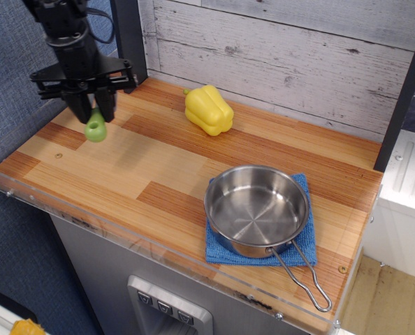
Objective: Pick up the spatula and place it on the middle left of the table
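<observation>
My gripper point(90, 112) hangs over the left side of the wooden table point(158, 167), near its left edge. It is shut on the spatula point(95, 128), whose lime-green handle with a hole at its end hangs down below the fingers. Its upper part is hidden between the fingers. The handle end is a little above the planks; I cannot tell if it touches them.
A yellow toy pepper point(209, 109) lies at the back middle. A steel pan point(256, 209) with a wire handle sits on a blue cloth point(298, 246) at the front right. A clear acrylic rim point(26, 199) edges the table. A plank wall stands behind.
</observation>
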`<state>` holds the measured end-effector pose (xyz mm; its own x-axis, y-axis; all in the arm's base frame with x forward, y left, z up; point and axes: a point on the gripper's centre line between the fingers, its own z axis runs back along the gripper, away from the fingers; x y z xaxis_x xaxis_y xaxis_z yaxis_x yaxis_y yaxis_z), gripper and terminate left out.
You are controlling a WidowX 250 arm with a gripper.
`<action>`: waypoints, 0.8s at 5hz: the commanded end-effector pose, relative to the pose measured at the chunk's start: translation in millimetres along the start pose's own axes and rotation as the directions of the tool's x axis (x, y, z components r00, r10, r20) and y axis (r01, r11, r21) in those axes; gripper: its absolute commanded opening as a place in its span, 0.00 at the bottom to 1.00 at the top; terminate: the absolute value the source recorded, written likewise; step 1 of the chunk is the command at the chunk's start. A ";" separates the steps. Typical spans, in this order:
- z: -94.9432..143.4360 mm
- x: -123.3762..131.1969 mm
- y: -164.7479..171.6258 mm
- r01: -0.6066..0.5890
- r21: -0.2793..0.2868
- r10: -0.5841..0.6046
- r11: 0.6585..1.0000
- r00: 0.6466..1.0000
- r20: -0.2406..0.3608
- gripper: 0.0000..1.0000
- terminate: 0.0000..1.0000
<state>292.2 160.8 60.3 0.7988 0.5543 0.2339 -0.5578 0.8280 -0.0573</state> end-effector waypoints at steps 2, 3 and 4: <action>-42.7 6.3 33.4 0.077 0.042 -0.078 0.996 0.997 0.023 0.00 0.00; -55.8 7.8 32.0 0.129 0.006 -0.129 0.992 0.991 0.020 0.00 0.00; -63.2 8.5 32.0 0.138 0.004 -0.138 0.990 0.990 0.000 0.00 0.00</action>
<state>301.7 198.6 9.4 0.8607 0.4309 0.2713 -0.4430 0.8963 -0.0182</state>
